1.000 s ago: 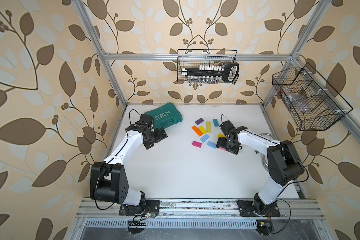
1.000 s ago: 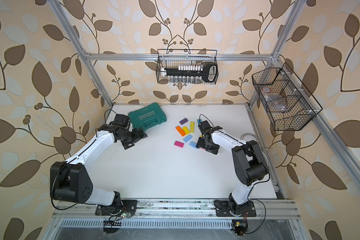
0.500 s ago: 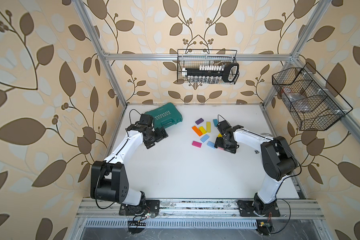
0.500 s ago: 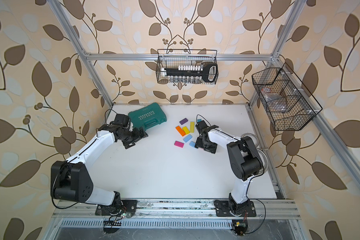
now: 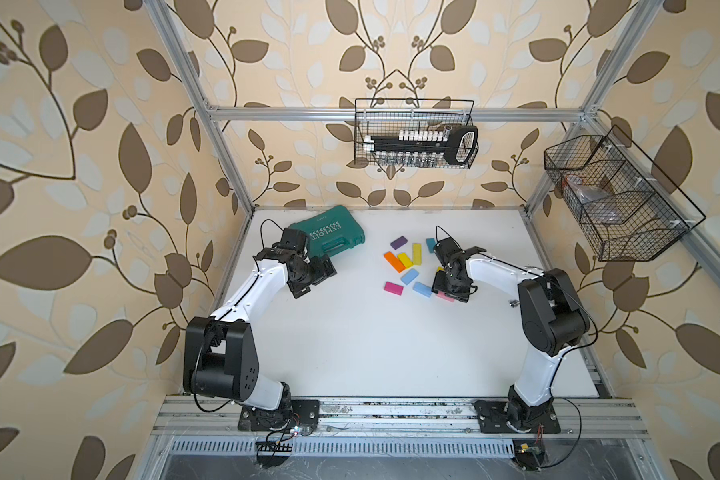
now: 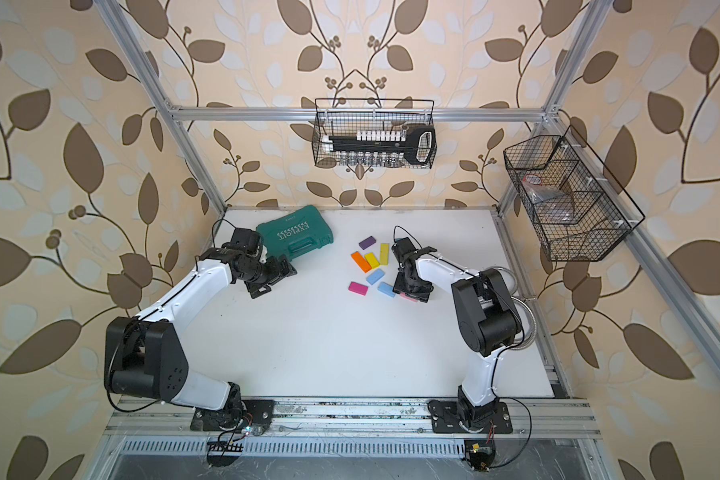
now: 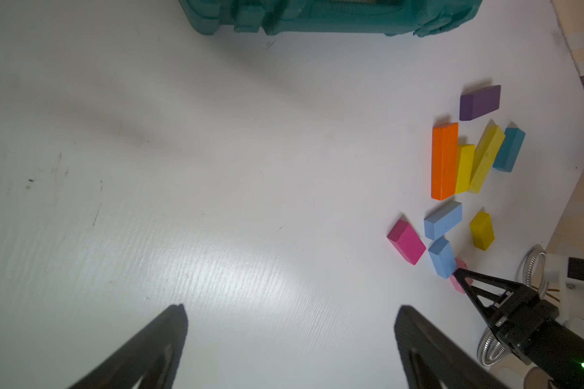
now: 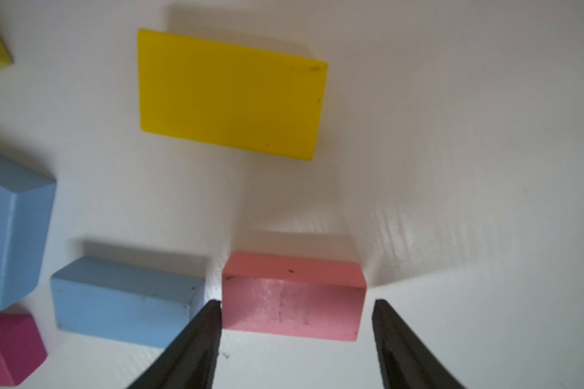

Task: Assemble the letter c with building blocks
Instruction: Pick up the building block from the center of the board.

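Blocks (image 5: pixel 391 262) lie loose on white table (image 5: pixel 371 353), my right arm's side; pink block (image 8: pixel 292 296) flat, just beside a light blue block (image 8: pixel 122 299), yellow block (image 8: pixel 230 94) beyond. My right gripper (image 8: pixel 297 303) straddles the pink one: jaws partly open, one at its end, the other w/ a small gap, no grip. My left gripper (image 7: pixel 290 310) hangs wide open & empty over table near green case (image 5: pixel 329 239).

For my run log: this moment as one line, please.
phase: pre-grasp | right gripper: open, straddling pink block | left gripper: open, empty, near green case | letter: not begun
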Motion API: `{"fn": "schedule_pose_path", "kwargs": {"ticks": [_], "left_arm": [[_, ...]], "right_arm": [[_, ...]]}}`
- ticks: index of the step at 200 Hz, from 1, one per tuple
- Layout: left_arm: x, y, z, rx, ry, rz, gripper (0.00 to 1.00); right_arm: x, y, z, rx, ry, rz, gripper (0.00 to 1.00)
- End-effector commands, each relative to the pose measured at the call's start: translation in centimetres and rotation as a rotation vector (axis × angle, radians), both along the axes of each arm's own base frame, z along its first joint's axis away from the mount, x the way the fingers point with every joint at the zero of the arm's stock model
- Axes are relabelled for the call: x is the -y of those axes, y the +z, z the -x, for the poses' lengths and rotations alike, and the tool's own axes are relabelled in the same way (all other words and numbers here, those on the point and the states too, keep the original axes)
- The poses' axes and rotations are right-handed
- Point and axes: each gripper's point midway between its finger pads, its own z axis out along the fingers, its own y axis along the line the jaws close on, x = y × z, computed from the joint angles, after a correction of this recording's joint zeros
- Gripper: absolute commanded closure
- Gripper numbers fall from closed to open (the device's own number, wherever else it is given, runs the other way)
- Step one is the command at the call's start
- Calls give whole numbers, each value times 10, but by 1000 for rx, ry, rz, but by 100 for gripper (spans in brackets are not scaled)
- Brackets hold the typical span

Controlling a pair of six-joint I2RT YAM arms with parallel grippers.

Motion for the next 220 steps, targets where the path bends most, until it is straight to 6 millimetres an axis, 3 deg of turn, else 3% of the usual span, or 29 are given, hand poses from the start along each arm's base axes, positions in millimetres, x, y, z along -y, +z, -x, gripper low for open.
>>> {"fn": "schedule_pose_path", "kwargs": {"ticks": [1, 93, 128, 165, 220], "left_arm": [[5, 10, -9, 29, 2, 14, 1], [5, 14, -8, 34, 5, 21, 1], [4, 14, -5, 32, 1, 14, 1], [4, 14, 1, 29, -16, 5, 1], [5, 22, 8, 51, -31, 11, 1]], "right_arm": [[2, -6, 2, -17, 1, -1, 29], [-1, -16, 3, -38, 14, -26, 27], [-1, -16, 6, -38, 54, -29, 37], [4, -2, 17, -4, 134, -15, 49], [-15, 9, 41, -13, 323, 5, 50]]}}
